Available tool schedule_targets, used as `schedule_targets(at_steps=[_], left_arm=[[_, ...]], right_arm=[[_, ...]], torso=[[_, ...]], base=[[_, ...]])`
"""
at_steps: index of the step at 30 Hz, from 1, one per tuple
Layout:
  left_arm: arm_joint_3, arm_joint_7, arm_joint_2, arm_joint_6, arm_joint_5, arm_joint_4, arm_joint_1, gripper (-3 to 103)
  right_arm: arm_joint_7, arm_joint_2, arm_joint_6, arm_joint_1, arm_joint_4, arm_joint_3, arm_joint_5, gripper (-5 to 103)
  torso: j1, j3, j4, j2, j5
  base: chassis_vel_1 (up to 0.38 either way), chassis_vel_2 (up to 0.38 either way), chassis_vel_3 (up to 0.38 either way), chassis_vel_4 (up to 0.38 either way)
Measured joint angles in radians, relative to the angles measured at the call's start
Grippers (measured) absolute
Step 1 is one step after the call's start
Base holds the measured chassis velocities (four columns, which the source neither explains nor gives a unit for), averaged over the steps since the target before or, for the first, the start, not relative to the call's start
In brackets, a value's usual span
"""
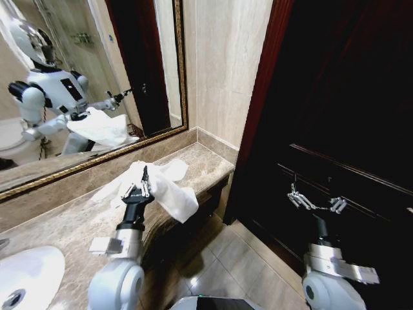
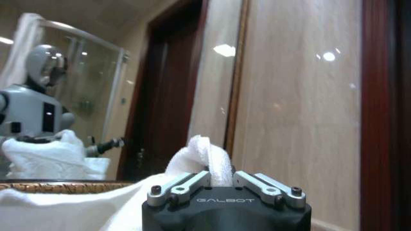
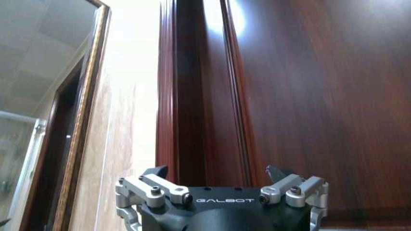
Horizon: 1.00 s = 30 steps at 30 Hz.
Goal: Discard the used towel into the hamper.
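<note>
From the head view we see our left gripper [image 1: 143, 187] clamped on the towel [image 1: 169, 187] above the counter [image 1: 64, 223], ready for carrying. In the left wrist view, cloth bulges between the fingers [image 2: 187, 185]. In the right wrist view, our right gripper [image 3: 218, 179] waits with fingers apart, facing the door [image 3: 308, 96].

Your left gripper [image 1: 143, 183] fingertips buried in towel [image 1: 169, 187] folds. Sink [image 1: 29, 274] cut off by head view's lower-left corner. Right gripper [image 3: 220, 179] body cropped at right wrist view's bottom edge. Towel's underside hidden against counter [image 1: 71, 223].
</note>
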Motion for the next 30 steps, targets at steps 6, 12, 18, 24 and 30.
schedule_targets(at_steps=[6, 12, 18, 24, 30], left_arm=[[-0.024, 0.003, 0.021, -0.010, 0.010, 0.003, 0.053, 0], [-0.059, 0.020, 0.032, -0.024, -0.024, 0.006, 0.052, 0], [-0.102, 0.024, 0.054, -0.006, -0.112, 0.009, 0.015, 0], [-0.089, 0.040, 0.043, -0.005, -0.136, 0.010, -0.003, 0], [-0.104, 0.081, 0.102, -0.015, -0.188, 0.011, -0.029, 0]], right_arm=[[-0.029, 0.023, 0.011, -0.005, 0.014, -0.015, -0.039, 100], [-0.027, 0.003, 0.018, 0.000, 0.010, 0.002, -0.012, 100], [-0.021, -0.014, 0.017, -0.015, 0.017, 0.012, 0.000, 100], [-0.038, -0.012, 0.022, -0.041, 0.026, 0.002, -0.006, 100], [-0.051, -0.014, 0.041, -0.044, 0.012, -0.004, -0.023, 100]], torso=[[0.000, 0.000, 0.0000, 0.000, -0.0003], [0.000, 0.000, 0.0001, 0.000, -0.0002], [0.000, 0.000, 0.0000, 0.000, -0.0001], [0.000, 0.000, -0.0001, 0.000, 0.0000], [0.000, 0.000, 0.0000, 0.000, 0.0001]], base=[[0.000, 0.000, 0.000, 0.000], [-0.051, -0.058, -0.057, -0.036], [-0.067, -0.075, -0.080, -0.086], [-0.097, -0.100, -0.110, -0.102], [-0.120, -0.119, -0.123, -0.126]])
